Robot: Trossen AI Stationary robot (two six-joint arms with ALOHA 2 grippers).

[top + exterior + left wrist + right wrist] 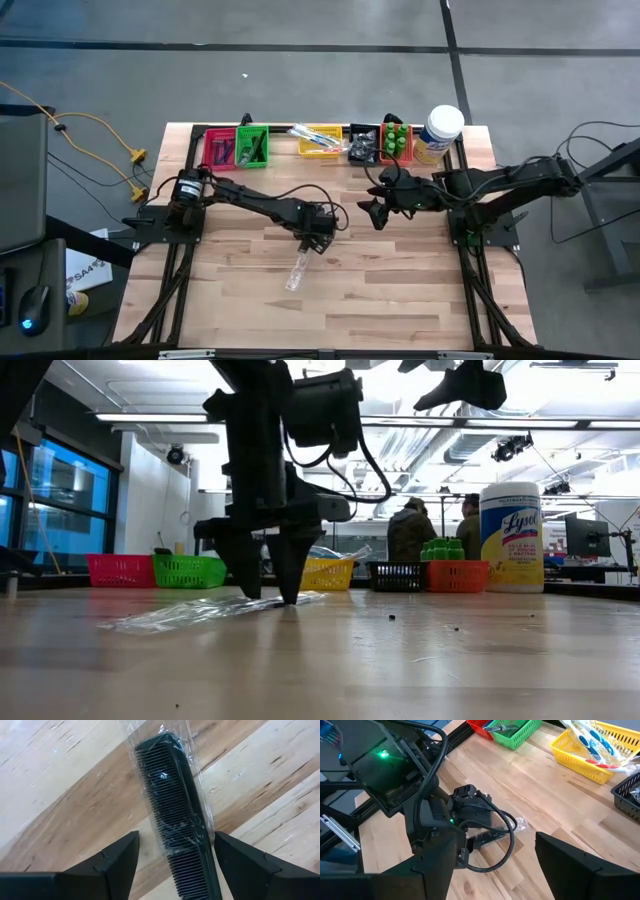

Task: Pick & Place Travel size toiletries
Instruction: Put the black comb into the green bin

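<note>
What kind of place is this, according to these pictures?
Probably a robotics lab or workshop: a wooden table on a concrete floor, ceiling strip lights, and people standing at benches beyond the table.

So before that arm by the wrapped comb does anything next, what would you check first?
1. Left gripper open: ok, the fingers stand apart.
2. Comb between the fingers: ok, one on each side of it.
3. Comb flat on the table: ok, in its clear wrapper.
4. Fingers low enough to close on it: ok, tips at the tabletop in the low view.
5. Right gripper out of the way: ok, open and apart, nearer the bins.
6. Which bin takes combs: cannot tell.
</note>
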